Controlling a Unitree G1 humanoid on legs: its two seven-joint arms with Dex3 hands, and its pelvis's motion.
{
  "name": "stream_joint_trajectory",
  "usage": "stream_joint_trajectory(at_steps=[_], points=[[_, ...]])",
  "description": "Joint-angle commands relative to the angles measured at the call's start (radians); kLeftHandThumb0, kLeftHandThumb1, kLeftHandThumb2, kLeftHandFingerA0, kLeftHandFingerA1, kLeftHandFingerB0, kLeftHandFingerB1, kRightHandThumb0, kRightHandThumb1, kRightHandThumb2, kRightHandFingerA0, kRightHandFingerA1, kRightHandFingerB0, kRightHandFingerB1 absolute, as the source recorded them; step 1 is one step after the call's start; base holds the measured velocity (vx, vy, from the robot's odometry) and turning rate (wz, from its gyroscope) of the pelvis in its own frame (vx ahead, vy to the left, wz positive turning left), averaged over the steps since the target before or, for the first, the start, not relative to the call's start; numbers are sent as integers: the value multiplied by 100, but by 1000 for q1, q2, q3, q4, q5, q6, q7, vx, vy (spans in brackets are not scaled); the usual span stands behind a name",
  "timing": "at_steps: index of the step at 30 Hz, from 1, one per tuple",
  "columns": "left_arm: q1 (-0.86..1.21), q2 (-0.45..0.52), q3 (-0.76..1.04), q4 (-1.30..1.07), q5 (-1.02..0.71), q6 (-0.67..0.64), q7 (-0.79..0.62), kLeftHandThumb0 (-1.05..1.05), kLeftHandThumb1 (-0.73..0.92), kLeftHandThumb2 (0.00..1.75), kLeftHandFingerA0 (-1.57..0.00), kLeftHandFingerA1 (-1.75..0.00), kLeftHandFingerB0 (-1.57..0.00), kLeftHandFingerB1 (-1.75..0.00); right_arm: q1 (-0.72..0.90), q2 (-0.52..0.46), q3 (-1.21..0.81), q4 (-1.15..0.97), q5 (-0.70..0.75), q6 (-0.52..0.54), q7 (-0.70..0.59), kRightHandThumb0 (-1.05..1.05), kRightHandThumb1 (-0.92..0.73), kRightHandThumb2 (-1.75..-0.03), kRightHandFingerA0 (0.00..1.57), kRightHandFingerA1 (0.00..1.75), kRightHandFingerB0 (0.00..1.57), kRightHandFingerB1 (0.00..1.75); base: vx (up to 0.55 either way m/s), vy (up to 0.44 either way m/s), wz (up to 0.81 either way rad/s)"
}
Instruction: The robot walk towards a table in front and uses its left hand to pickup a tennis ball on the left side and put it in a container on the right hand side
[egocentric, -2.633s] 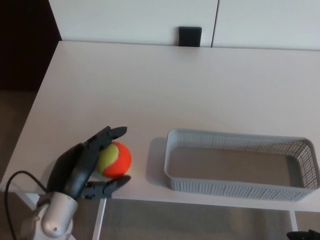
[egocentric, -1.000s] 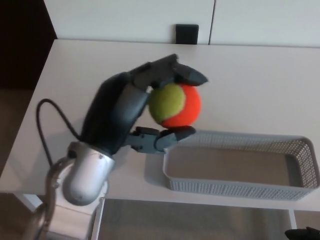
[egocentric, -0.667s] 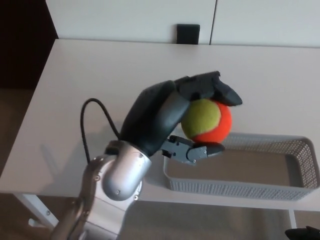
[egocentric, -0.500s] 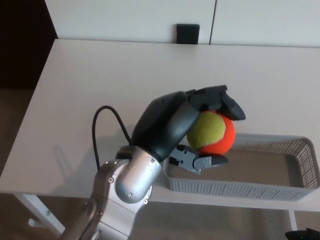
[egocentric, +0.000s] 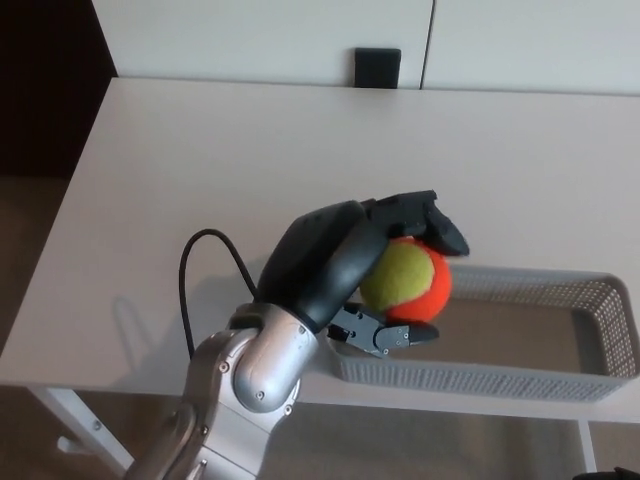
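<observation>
**Tennis ball gripped above the basket's left end**

Head view, looking down on a pale table (egocentric: 250, 150). Coming in from the lower left and raised off the tabletop: the left hand (egocentric: 335, 262), black, on a silver wrist (egocentric: 255, 370). Closed firmly round the tennis ball (egocentric: 405, 282) — thick fingers (egocentric: 425, 215) curled over the top, thumb (egocentric: 385, 335) pressed up from beneath. No part of the ball touching the table.

Half yellow-green, half orange, that ball; green side against the palm, orange side turned right towards the open length of the basket.

Lying along the near edge on the right side of the table: a long, shallow grey mesh basket (egocentric: 560, 380), perforated walls, rounded corners. Left end partly hidden behind hand and ball. Seen from here, ball overlapping the basket's far rim near its far-left corner. Whether directly over the inside or only just short of the rim, cannot tell from this angle. Height above the basket likewise unclear.

Looping out to the left of the wrist and back down beside the forearm — a thin black cable (egocentric: 190, 290), hanging over the table's near-left part.

At the far edge of the table, near the middle: a small black block (egocentric: 378, 68), set against white wall panels (egocentric: 250, 35). To the left of the table, brownish floor (egocentric: 30, 250), darker towards the far corner.
</observation>
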Motion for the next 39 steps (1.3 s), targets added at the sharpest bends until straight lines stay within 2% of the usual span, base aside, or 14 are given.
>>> stream_joint_trajectory(at_steps=[1, 2, 3, 18, 22, 25, 26, 27, 28, 30, 32, 34, 37, 39], points=[[13, 23, 1, -3, 41, -19, 28, -89, 52, 70, -13, -35, -6, -19, 1, -19, 4, 8, -10, -29, -4, 7, -71, -60, 44, 59, 36, 48, 0, 0, 0], [14, 26, -1, -3, 45, -21, 29, -89, 52, 70, -13, -35, -6, -19, 1, -19, 5, 9, -10, -31, -4, 7, -71, -60, 44, 59, 36, 48, 0, 0, 0], [13, 34, -11, -7, 67, -11, 28, -93, 56, 97, -7, -10, -8, -4, 4, -17, 4, 1, -6, -22, -2, 6, -71, -60, 44, 58, 35, 47, 0, 0, 0], [45, 77, -62, -93, 161, 32, -20, -99, 62, 109, -5, -6, -5, -7, 16, -20, 13, -39, -8, 11, 8, 6, -70, -60, 45, 59, 35, 47, 0, 0, 0], [128, 89, -41, -202, 115, 6, -28, -98, 62, 106, -5, -11, -11, -8, 40, -24, 18, -49, -9, 14, 11, 6, -71, -60, 45, 58, 35, 46, 0, 0, 0], [251, 127, -5, -435, 70, -18, -61, -93, 57, 94, -9, -41, -7, -31, 53, -26, 5, -43, 12, -2, 23, 8, -72, -60, 42, 58, 35, 47, 0, 0, 0], [287, 135, 0, -504, 67, -16, -73, -40, 23, 91, 0, -50, 0, -49, 59, -24, 3, -41, 17, -3, 25, 9, -71, -60, 43, 58, 35, 47, 0, 0, 0], [298, 137, -1, -522, 67, -13, -78, -40, 23, 91, 0, -50, 0, -49, 62, -23, 4, -40, 16, -3, 24, 9, -71, -60, 43, 58, 35, 47, 0, 0, 0], [330, 144, 3, -577, 63, -9, -89, -89, 64, 60, -18, -31, -17, -29, 65, -22, 7, -35, 13, -5, 22, 9, -71, -60, 44, 58, 34, 47, 0, 0, 0], [362, 151, 9, -637, 55, -5, -99, -89, 64, 60, -18, -31, -17, -29, 65, -23, 10, -30, 10, -5, 21, 9, -71, -60, 44, 58, 34, 47, 0, 0, 0], [492, 210, 107, -830, -71, -90, -137, -82, 60, 59, -23, -34, -22, -30, 56, -23, 16, -25, -1, 15, 11, 8, -71, -60, 46, 59, 35, 46, 0, 0, 0], [558, 218, 165, -830, -140, -193, -135, -80, 59, 59, -25, -35, -25, -30, 63, -31, 15, -29, 0, 6, 19, 7, -71, -60, 44, 57, 35, 46, 0, 0, 0], [840, 364, 449, -830, -531, -484, -190, -76, 53, 57, -34, -39, -38, -32, 56, -31, 15, 7, 5, -24, 25, 6, -71, -60, 43, 57, 35, 47, 0, 0, 0], [954, 381, 530, -830, -593, -525, -218, -76, 50, 56, -39, -39, -42, -34, 64, -28, 19, 10, -1, -18, 18, 6, -70, -60, 42, 56, 35, 47, 0, 0, 0]])
